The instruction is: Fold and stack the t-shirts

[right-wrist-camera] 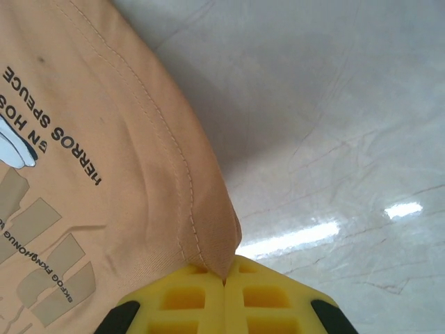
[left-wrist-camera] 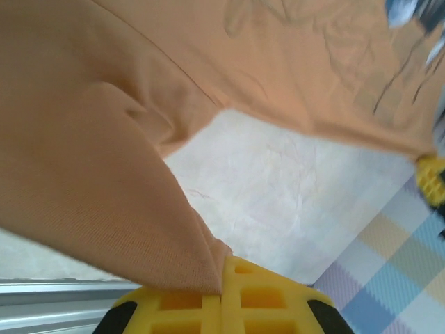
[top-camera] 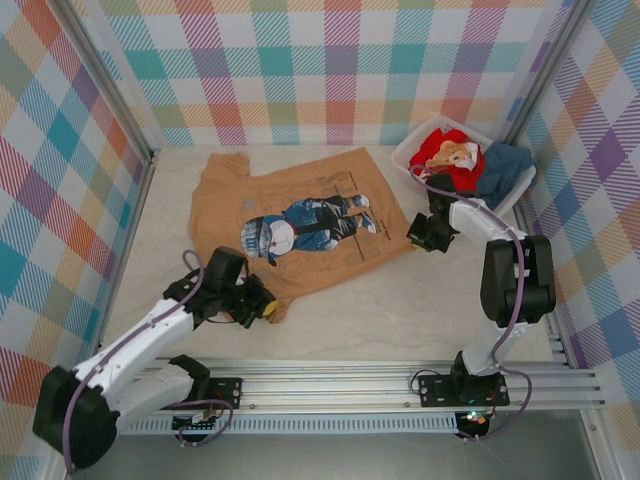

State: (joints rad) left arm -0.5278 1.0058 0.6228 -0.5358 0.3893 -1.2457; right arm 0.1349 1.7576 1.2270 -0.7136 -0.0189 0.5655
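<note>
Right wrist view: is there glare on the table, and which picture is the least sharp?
Right wrist view: yes, streaks of glare on the table, and the tan shirt casts a soft shadow beside its hem; stitching and letters are sharp. Left wrist view: the softest, the shirt's print smeared at the upper right. Top external view: even light.

The tan-brown soft cloth t-shirt (left-wrist-camera: 104, 139) runs off frame above and left of the left gripper (left-wrist-camera: 222, 289); its blue print (left-wrist-camera: 407, 10), ahead-right, is blurred. Beyond the right gripper (top-camera: 425, 232), the crumpled dark teal shirt (top-camera: 505, 165) lies partly under the red printed shirt (top-camera: 445, 150).
</note>
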